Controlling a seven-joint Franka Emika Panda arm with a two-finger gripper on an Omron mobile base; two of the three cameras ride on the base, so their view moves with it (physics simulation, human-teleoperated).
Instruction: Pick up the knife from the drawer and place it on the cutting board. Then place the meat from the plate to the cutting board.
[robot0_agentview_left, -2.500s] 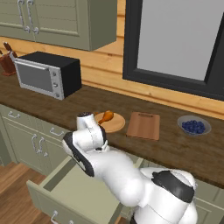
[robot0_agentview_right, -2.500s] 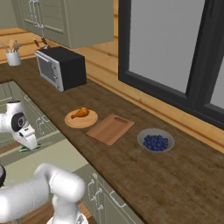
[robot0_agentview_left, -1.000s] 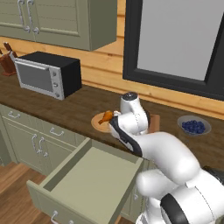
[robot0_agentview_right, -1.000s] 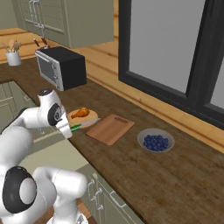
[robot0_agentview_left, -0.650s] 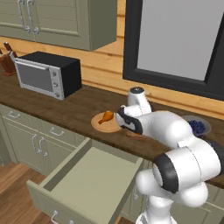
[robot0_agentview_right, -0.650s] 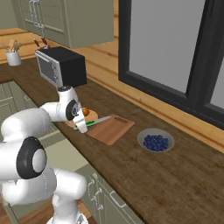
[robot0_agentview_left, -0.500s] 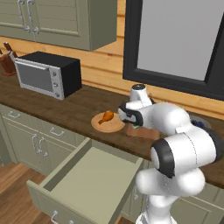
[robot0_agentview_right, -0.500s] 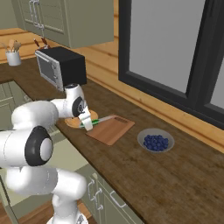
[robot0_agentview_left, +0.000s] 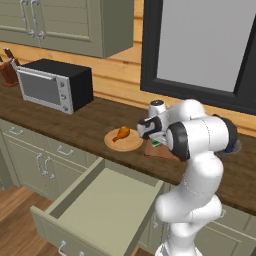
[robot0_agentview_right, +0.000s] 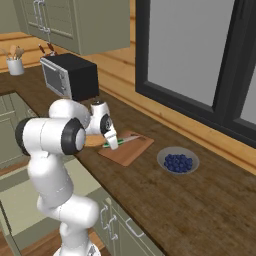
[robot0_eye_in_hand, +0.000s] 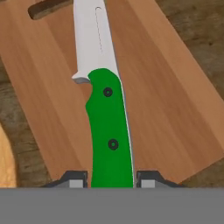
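Two fingertips (robot0_eye_in_hand: 78, 180) clamp the butt of the knife (robot0_eye_in_hand: 107, 118) between them, so the hand (robot0_eye_in_hand: 111, 180) is closed on the green handle, grey blade pointing straight away from the hand along its axis. Directly under the hand and the knife sits the cutting board (robot0_eye_in_hand: 166, 109); blade runs lengthwise over the reddish-brown wood toward the board's slotted end. Can't tell from the hand view whether the blade touches the wood or hangs just above it. In the right base view the hand (robot0_agentview_right: 114, 144) sits low over the near edge of the cutting board (robot0_agentview_right: 131, 150), knife (robot0_agentview_right: 120, 142) lying roughly flat and extending past the hand across it. In the left base view the hand (robot0_agentview_left: 156, 142) is at the board (robot0_agentview_left: 159, 152), mostly hidden by the arm. Just beside the hand, on its plate side, is the plate (robot0_agentview_left: 120, 144) with the meat (robot0_agentview_left: 120, 133) lying on it, apart from the hand. Plate edge also shows as a tan sliver at the left margin of the hand view. Below and in front of the hand, under the desk (robot0_agentview_left: 85, 125) edge, the drawer (robot0_agentview_left: 100, 210) stands pulled out. Beyond the board, on the far side from the plate, a bowl of blueberries (robot0_agentview_right: 178, 162) sits well apart from the hand. Microwave (robot0_agentview_left: 54, 85) is further off past the plate.
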